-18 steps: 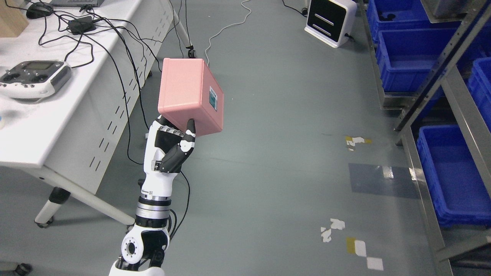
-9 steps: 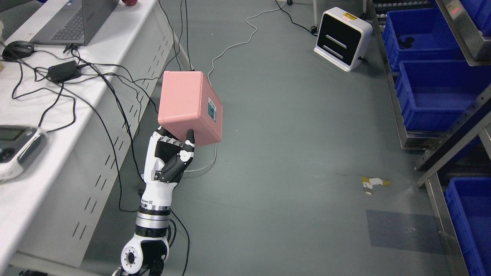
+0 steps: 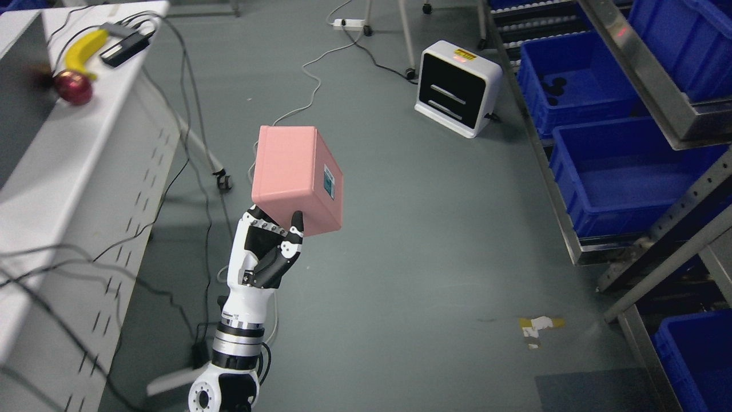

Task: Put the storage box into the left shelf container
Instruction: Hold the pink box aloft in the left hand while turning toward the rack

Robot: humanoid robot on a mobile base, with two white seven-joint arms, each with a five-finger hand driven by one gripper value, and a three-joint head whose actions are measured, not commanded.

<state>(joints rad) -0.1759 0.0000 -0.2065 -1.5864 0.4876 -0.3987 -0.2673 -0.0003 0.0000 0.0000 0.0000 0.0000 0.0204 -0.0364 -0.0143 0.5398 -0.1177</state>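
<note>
Gripping pink storage box (image 3: 291, 174), left hand (image 3: 269, 252); label (image 3: 329, 182) unreadable.

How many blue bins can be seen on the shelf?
4. One blue bin at top right, one with dark items inside, one empty below it, one at the bottom right corner. Others may be hidden.

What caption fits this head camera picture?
Left hand holds a pink storage box above the floor, blue shelf bins at right.
</note>
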